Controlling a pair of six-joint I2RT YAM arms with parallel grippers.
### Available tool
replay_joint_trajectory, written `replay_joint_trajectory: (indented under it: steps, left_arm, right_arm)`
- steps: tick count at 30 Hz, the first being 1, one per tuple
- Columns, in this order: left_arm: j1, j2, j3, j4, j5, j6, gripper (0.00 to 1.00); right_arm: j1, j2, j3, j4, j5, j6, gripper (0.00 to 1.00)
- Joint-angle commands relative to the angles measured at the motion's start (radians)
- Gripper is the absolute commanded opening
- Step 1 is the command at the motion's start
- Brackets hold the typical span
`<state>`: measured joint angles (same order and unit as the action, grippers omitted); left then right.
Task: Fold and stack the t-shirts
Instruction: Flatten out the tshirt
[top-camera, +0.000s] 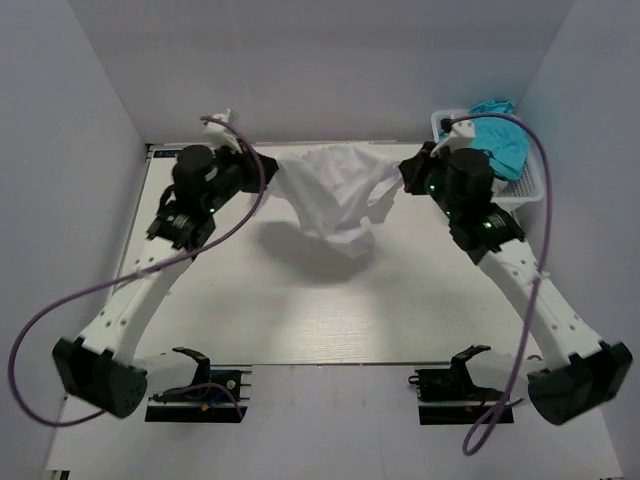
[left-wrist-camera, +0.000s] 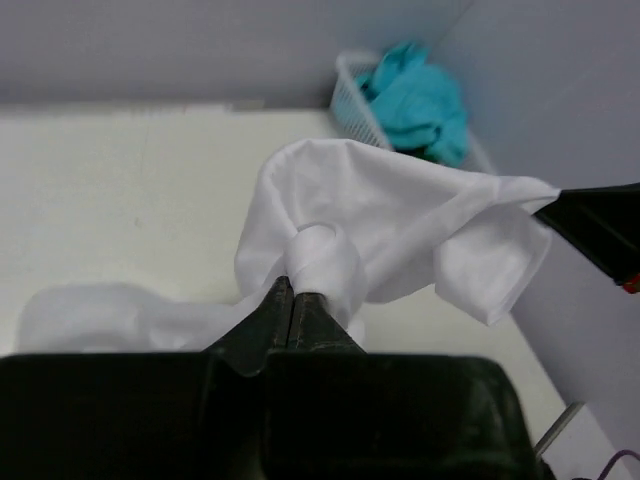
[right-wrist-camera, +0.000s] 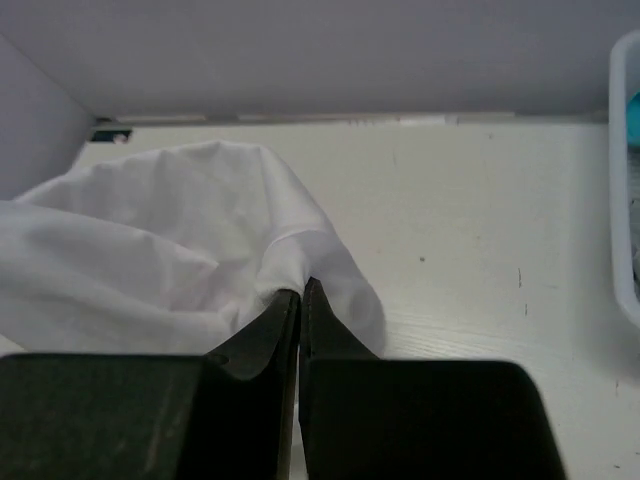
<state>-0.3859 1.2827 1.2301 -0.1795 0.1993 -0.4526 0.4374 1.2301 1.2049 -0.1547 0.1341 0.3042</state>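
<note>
A white t-shirt (top-camera: 335, 195) hangs bunched between my two grippers above the far part of the table, its lower folds drooping toward the surface. My left gripper (top-camera: 262, 172) is shut on its left end; in the left wrist view the cloth (left-wrist-camera: 400, 225) rolls over the closed gripper (left-wrist-camera: 292, 290). My right gripper (top-camera: 405, 175) is shut on its right end; in the right wrist view the cloth (right-wrist-camera: 170, 255) bulges to the left of the closed gripper (right-wrist-camera: 300, 290). The neck tag is not visible.
A white basket (top-camera: 520, 185) with teal cloth (top-camera: 500, 135) stands at the far right corner, close behind my right arm; it also shows in the left wrist view (left-wrist-camera: 350, 95). Walls enclose the table on three sides. The shirt's shadow falls on the table (top-camera: 300, 300).
</note>
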Motion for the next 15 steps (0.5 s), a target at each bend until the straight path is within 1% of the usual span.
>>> replay_joint_trajectory:
  steps: [1, 3, 4, 6, 8, 10, 11, 12, 14, 15]
  left_arm:
    - [-0.002, -0.169, -0.027, 0.019, -0.029, 0.011, 0.00]
    - [-0.002, -0.235, -0.027, -0.001, -0.041, 0.031, 0.00]
    - [-0.002, -0.297, -0.027, -0.002, -0.060, 0.031, 0.00]
    - [-0.002, -0.357, -0.018, -0.011, -0.060, 0.041, 0.00]
    - [-0.002, -0.443, -0.018, -0.011, -0.060, 0.042, 0.00]
    - [-0.002, -0.499, -0.018, -0.020, -0.060, 0.042, 0.00]
    - [-0.002, -0.525, -0.018, -0.020, -0.073, 0.042, 0.00]
    - [-0.002, -0.574, -0.018, -0.031, -0.084, 0.042, 0.00]
    - [0.009, -0.617, -0.027, -0.064, -0.122, 0.026, 0.00]
    - [0.019, -0.635, -0.027, -0.075, -0.155, 0.014, 0.00]
  right_arm:
    - [0.001, -0.145, -0.030, 0.012, 0.032, -0.014, 0.00]
    - [-0.002, -0.190, -0.025, 0.018, 0.033, -0.028, 0.00]
    - [0.000, -0.257, -0.024, 0.024, 0.035, -0.030, 0.00]
    - [-0.002, -0.317, -0.010, 0.026, 0.042, -0.034, 0.00]
    - [-0.002, -0.385, 0.008, 0.032, 0.012, -0.050, 0.00]
    - [-0.002, -0.417, 0.016, 0.043, -0.013, -0.066, 0.00]
    - [0.000, -0.460, 0.015, 0.049, -0.016, -0.069, 0.00]
    - [-0.003, -0.472, 0.018, 0.049, 0.001, -0.073, 0.00]
    - [0.000, -0.515, 0.024, 0.035, 0.024, -0.086, 0.00]
    - [-0.003, -0.523, 0.024, 0.038, 0.071, -0.089, 0.00]
